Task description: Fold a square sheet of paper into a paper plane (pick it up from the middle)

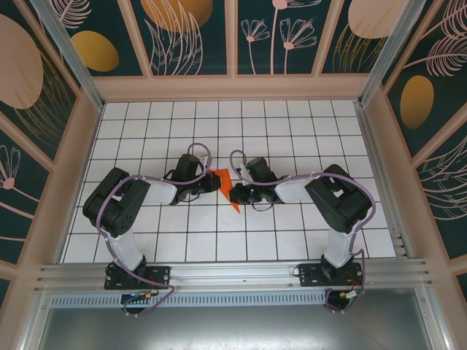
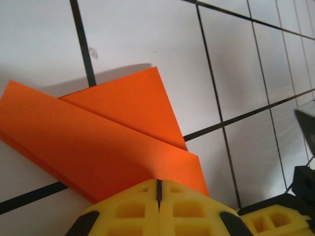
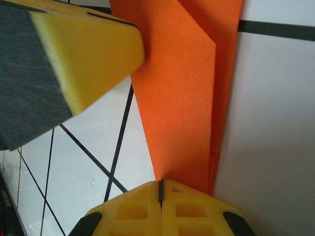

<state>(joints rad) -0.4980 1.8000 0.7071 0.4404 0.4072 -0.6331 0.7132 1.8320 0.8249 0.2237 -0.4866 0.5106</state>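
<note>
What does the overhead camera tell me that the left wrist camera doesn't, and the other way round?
Overhead: the left arm and right arm whole, meeting over the orange paper, with patterned walls around. Left wrist: close up, the paper's overlapping folded layers and crisp edges, with yellow fingers closed together at its near edge. Both: the orange paper lying on the white grid table.

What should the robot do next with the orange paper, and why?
Probably slide the shut left pincer along the folded paper to flatten the crease: one flap casts a shadow, as if lifted, and the shut right pincer sits at the paper's narrow end, seemingly steadying it.
</note>
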